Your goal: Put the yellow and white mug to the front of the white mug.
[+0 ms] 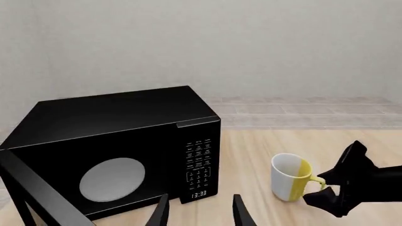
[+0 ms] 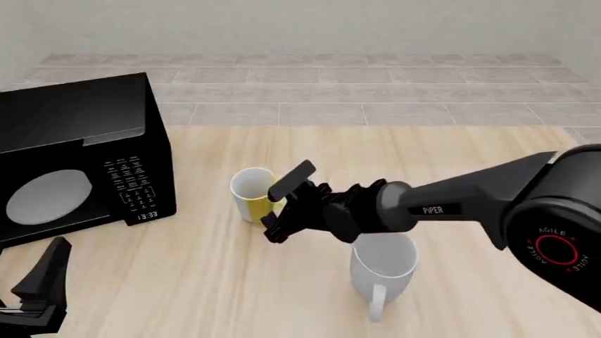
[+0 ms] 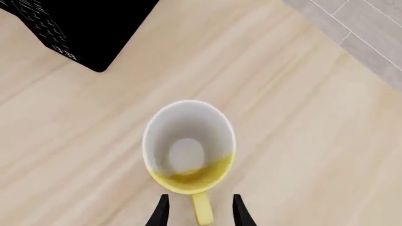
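Yellow and white mug (image 3: 188, 148) upright on table (image 3: 301, 117); handle between open right hand (image 3: 197, 212) fingers.

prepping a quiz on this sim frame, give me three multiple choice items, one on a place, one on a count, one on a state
1. The yellow and white mug stands where, in the front view?
A. between microwave and white mug
B. inside the microwave
C. on the white mug

2. How many mugs are on the table?
A. one
B. two
C. three

3. The right gripper is:
A. open, fingers either side of the yellow handle
B. shut on the white mug
C. out of view

Answers: 1 A, front view shows it between them. 2 B, two mugs visible. 3 A, right wrist view shows the handle between spread fingers.
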Controlling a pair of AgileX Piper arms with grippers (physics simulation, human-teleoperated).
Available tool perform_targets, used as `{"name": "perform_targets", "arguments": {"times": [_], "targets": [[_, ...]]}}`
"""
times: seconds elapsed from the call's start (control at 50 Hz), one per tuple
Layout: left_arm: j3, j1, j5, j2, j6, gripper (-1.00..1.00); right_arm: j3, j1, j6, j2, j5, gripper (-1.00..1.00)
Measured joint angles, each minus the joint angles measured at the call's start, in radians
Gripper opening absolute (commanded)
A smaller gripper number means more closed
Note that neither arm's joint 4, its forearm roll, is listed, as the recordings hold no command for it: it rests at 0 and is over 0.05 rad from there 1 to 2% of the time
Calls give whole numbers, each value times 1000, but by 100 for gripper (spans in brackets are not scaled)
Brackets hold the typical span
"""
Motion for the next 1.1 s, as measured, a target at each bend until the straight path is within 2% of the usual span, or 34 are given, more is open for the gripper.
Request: {"name": "perform_targets", "arguments": {"times": [0.34, 0.68, 1.1], "targets": [[0, 0, 0, 0, 0, 100, 1, -2, 1, -5, 5, -100], [0, 0, 0, 0, 0, 100, 33, -8, -16, -96, 21, -100], [0, 0, 0, 0, 0, 100, 65, -73, -23, -216, 60, -100]]}}
